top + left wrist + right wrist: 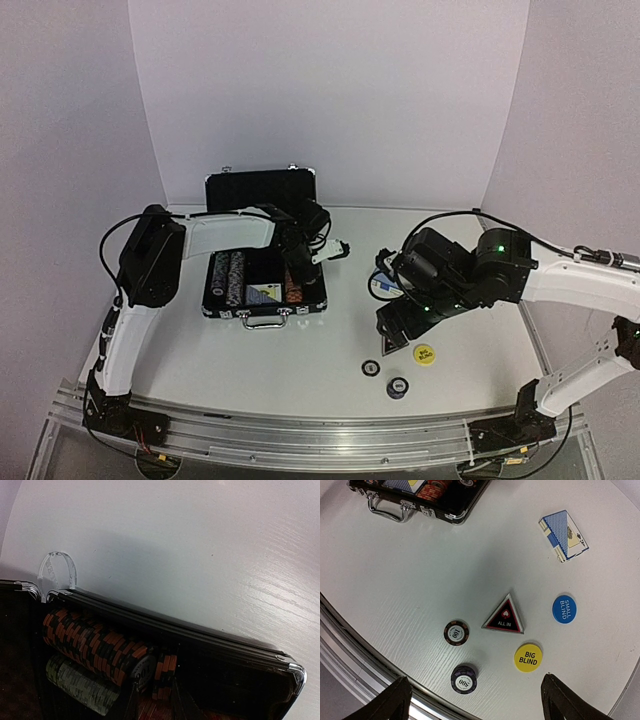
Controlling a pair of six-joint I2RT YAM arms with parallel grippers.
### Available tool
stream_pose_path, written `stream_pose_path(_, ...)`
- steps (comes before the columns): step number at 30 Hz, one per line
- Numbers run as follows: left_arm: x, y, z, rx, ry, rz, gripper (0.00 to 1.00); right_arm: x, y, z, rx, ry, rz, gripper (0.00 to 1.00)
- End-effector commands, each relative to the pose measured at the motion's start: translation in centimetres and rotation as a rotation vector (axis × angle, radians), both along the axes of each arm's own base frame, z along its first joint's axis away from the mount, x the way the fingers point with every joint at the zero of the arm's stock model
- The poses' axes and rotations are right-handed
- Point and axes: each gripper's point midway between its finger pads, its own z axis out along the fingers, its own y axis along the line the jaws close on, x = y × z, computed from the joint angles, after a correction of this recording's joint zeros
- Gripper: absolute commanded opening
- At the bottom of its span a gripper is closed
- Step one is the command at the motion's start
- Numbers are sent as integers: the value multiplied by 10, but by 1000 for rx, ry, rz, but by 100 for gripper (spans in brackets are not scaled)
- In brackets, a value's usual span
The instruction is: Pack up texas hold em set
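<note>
ALL IN marker (pixel 504 616) flat beneath wide-spread right tool (pixel 474 696), nearer arm; left tool (pixel 154 692) narrow, pinching short stack of orange-and-black chips (pixel 144 667) inside case (pixel 210 639).

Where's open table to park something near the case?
Free: the table between the case handle and the 100 chip, and between deck and case. Crowded: the ALL IN marker, SMALL BLIND button, BIG BLIND button and 500 chip.

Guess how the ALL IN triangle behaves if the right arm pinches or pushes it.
The ALL IN triangle lies flat on the smooth table, so a pinch may slide it. It looks thin and rigid, probably light. Straight edges: it should not roll, though a push could spin it toward the BIG BLIND button.
</note>
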Motion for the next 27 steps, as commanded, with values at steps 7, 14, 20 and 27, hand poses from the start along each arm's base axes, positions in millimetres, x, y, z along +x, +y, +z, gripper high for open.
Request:
stream_pose_path(7, 26, 14, 76, -107, -142, 59, 21, 4, 12, 10, 21, -7, 24, 87)
stream_pose_path(14, 13, 15, 71, -118, -97, 41, 19, 4, 13, 10, 25, -7, 28, 87)
stream_pose_path(20, 6, 12, 88, -197, -89, 50, 23, 5, 12, 9, 25, -11, 19, 87)
stream_pose_path(27, -12, 21, 169, -522, -133, 218, 48, 4, 8, -5, 11, 7, -13, 90)
